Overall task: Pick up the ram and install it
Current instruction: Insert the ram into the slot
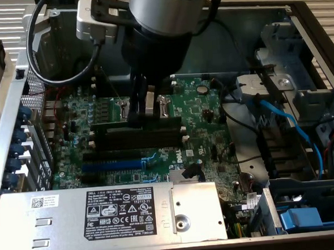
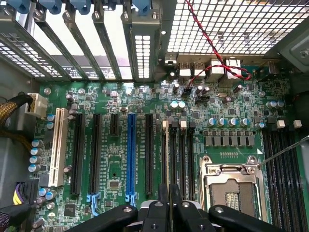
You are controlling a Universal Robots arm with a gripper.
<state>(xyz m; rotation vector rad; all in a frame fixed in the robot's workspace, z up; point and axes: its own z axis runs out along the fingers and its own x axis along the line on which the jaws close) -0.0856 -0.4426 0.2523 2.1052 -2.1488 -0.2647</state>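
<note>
Fingers (image 2: 176,203) drawn close pinch the ram (image 1: 113,128) upright along the black memory slots (image 1: 156,141) beside the processor socket (image 2: 231,188), where a clean seating would seem to demand square alignment, open end clips (image 2: 165,124) and even downward pressure.

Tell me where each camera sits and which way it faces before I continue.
Exterior view: off the arm, above the open computer case, looking down at the motherboard; shows the arm's wrist and the gripper, shut on the ram over the black memory slots.
Wrist view: on the wrist, looking past the gripper down at the motherboard, rear slot brackets beyond.
Both share: gripper, motherboard, blue expansion slot, black memory slots.
</note>
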